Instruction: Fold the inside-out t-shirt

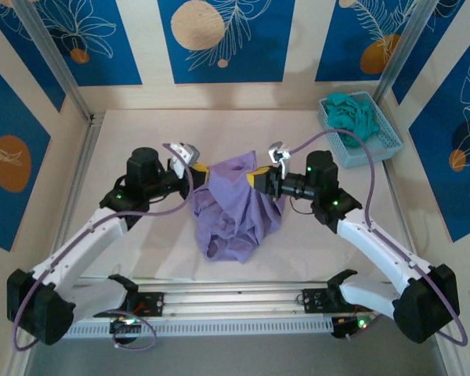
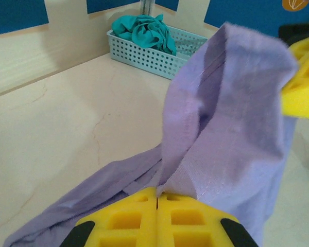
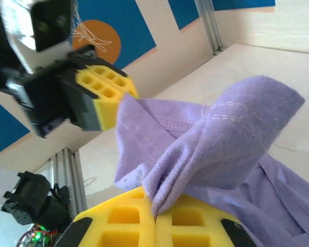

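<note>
Hanging limp between both arms, the inside-out t-shirt (image 1: pixel 235 211) is held up at the centre of the table (image 1: pixel 141 137), its lower part bunched toward 6 o'clock. The left gripper (image 1: pixel 200 175) is clamped on a hemmed edge at the shirt's 10 o'clock, the right gripper (image 1: pixel 260 179) on a seamed fold at 2 o'clock. Light, soft cloth is judged apt to slump and slip; stitched hems should be taken.
</note>
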Action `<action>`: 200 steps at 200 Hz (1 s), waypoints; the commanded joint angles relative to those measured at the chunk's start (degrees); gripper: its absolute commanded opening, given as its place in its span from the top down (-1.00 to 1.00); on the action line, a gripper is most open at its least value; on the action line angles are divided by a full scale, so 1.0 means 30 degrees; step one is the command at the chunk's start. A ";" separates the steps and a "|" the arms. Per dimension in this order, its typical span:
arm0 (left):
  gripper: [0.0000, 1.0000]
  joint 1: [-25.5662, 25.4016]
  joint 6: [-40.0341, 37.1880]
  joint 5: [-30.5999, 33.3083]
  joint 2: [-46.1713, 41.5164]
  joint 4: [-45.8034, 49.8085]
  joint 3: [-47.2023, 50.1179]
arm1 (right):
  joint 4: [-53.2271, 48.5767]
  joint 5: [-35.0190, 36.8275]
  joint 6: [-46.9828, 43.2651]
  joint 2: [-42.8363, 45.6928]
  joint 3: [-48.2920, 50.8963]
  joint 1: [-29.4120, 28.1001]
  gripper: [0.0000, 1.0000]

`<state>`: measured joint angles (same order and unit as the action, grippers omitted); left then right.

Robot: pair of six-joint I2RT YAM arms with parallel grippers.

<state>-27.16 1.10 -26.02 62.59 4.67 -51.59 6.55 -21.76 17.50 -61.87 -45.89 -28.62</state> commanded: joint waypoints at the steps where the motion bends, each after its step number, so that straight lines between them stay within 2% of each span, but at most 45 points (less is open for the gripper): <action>1: 1.00 0.0089 0.1558 0.0780 -0.0918 0.3539 -0.0733 | -0.1568 0.4701 -0.0574 -0.0204 -0.1128 -0.1051 1.00; 12: 1.00 0.0088 0.1637 0.1355 -0.1287 0.5281 -0.1308 | -0.2090 0.5946 -0.0604 -0.0266 -0.1390 -0.1431 0.97; 27: 1.00 0.0092 0.1145 0.3136 -0.1740 0.7894 -0.2346 | -0.2525 0.6071 -0.0879 -0.0318 -0.1575 -0.1692 0.67; 41: 1.00 0.0106 0.0616 0.6213 -0.2109 0.9930 -0.3409 | -0.3100 0.5745 -0.1185 -0.0090 -0.1559 -0.1727 0.40; 54: 1.00 0.0094 0.0061 0.9132 -0.2442 1.1142 -0.4226 | -0.4196 0.6481 -0.1482 0.0316 -0.1445 -0.1603 0.22; 74: 1.00 0.0091 -0.0836 1.2175 -0.2998 1.1837 -0.5095 | -0.6456 0.8976 -0.1017 0.0376 -0.1238 -0.0749 -0.02; 88: 1.00 0.0090 -0.1531 1.3295 -0.3181 1.1990 -0.5466 | -0.7623 0.9618 0.0426 -0.0470 -0.1046 0.0899 -0.12; 101: 1.00 0.0109 -0.1965 1.3963 -0.3220 1.2011 -0.5783 | -0.7871 0.9094 0.1666 -0.1583 -0.0856 0.2503 -0.13; 114: 1.00 0.0109 -0.2189 1.4396 -0.3240 1.1854 -0.5867 | -0.7884 0.8806 0.2074 -0.3018 -0.1007 0.3223 -0.14; 139: 1.00 0.0117 -0.2358 1.4381 -0.3485 1.1145 -0.5551 | -0.9730 0.9310 0.1771 -0.6653 -0.3162 0.3299 -0.14; 165: 1.00 0.0125 -0.2477 1.3879 -0.3769 1.0484 -0.5111 | -1.1806 1.0120 0.0194 -0.9969 -0.5304 0.3179 -0.16; 200: 1.00 0.0117 -0.2594 1.3292 -0.3897 1.0020 -0.4834 | -1.3933 1.2602 -0.1968 -1.3193 -0.7420 0.2915 -0.23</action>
<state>-27.16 -5.15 14.17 51.86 37.28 -66.67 -27.94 10.22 17.08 -97.45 -64.36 -19.35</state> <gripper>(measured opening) 0.039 0.609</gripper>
